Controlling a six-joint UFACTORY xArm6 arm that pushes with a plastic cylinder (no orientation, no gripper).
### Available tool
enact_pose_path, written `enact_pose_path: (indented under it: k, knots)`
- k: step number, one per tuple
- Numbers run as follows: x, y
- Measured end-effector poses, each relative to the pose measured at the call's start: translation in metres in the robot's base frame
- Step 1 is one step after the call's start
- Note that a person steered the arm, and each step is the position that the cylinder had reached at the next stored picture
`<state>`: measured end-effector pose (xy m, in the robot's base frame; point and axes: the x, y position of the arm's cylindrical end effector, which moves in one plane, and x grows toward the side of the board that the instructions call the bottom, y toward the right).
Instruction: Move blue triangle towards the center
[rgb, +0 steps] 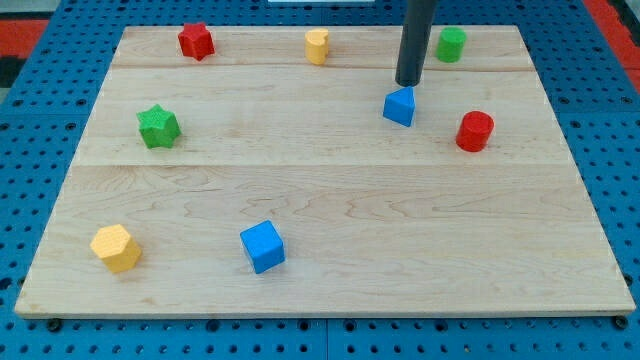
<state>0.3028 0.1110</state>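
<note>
The blue triangle (399, 106) lies on the wooden board (330, 190), right of the middle and toward the view's top. My tip (408, 84) stands just above the blue triangle's upper right edge, touching it or nearly so. The dark rod rises from there out of the view's top.
A red cylinder (475, 131) sits right of the blue triangle. A green cylinder (451, 44), a yellow block (317, 46) and a red star (196, 41) line the top edge. A green star (158, 126) is at the left. A yellow hexagon (115, 248) and a blue cube (263, 247) sit near the bottom.
</note>
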Motion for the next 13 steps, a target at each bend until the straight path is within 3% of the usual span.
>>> enact_pose_path:
  k: [3,4,13]
  knots:
    - [-0.020,0.000]
    - [0.001,0.017]
    - [0.045,0.020]
